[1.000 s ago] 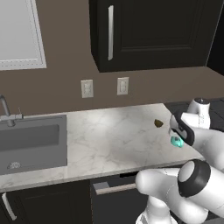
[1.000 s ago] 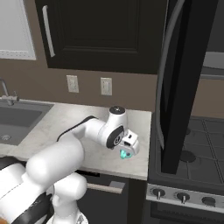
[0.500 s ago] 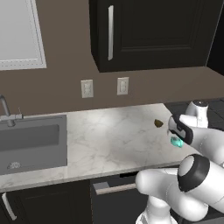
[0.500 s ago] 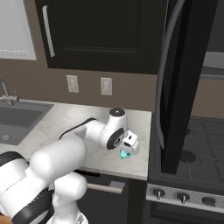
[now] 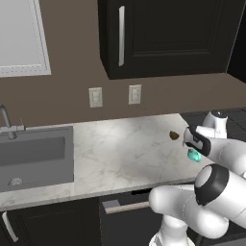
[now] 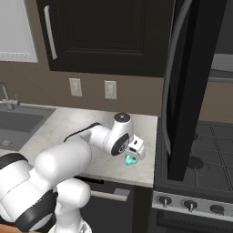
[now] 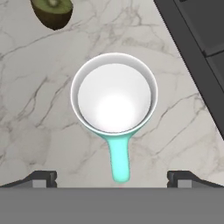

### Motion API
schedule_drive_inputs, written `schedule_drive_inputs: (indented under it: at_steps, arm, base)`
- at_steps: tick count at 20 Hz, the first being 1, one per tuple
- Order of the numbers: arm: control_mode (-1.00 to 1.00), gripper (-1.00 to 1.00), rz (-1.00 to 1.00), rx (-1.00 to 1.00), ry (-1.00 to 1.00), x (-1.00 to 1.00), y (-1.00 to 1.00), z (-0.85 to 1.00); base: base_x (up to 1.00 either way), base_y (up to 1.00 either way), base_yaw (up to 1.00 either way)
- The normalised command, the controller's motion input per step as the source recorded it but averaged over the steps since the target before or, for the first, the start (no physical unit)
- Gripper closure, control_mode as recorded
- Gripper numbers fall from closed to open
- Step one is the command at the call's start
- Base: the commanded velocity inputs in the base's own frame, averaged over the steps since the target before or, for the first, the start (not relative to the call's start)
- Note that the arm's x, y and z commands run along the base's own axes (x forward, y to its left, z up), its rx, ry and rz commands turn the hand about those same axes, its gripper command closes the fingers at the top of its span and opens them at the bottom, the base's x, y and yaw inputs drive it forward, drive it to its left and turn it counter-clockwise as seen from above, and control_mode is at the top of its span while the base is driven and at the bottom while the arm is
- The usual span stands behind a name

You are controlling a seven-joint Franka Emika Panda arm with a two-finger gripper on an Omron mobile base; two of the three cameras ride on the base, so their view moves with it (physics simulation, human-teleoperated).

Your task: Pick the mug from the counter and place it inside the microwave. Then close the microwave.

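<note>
- Mug (image 7: 114,94) upright on the counter (image 5: 120,149), seen straight down from the hand view: white inside, white rim and teal handle pointing toward the bottom of that view.
- Gripper (image 7: 112,177) directly above the mug, spread wide, one dark fingertip (image 7: 41,178) left and the other right of the handle; nothing held, no contact with the mug.
- Same gripper (image 5: 194,145) low over the right end of the counter in the left base view, teal of the mug (image 5: 193,155) peeking out just under it.
- From the right base view, mug (image 6: 131,159) near the counter's right edge, just beside the black stovetop (image 6: 200,164), gripper (image 6: 134,152) over it.
- Halved kiwi (image 7: 53,12) lying near the mug, apart from it; small olive lump (image 5: 174,135) in the left base view.
- Microwave (image 6: 186,86) door standing open, above the stovetop, curved handle along its edge.
- Grey sink (image 5: 33,156) at the counter's far left, well apart from the mug.
</note>
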Motion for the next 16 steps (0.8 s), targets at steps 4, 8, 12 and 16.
schedule_drive_inputs:
  at_steps: [4, 8, 12, 16]
  arm:
    - [-1.0, -1.0, 0.0, 0.0, 0.0, 0.0, -0.03, -0.01]
    - [-1.0, -1.0, 0.0, 0.0, 0.0, -0.05, -0.04, -0.01]
    - [-1.0, -1.0, 0.0, 0.0, 0.0, -0.04, -0.05, -0.01]
    - [-1.0, -1.0, 0.0, 0.0, 0.0, 0.0, -0.02, 0.0]
  base:
    - [0.0, 0.0, 0.0]
    - [0.0, 0.0, 0.0]
    - [0.0, 0.0, 0.0]
    - [0.0, 0.0, 0.0]
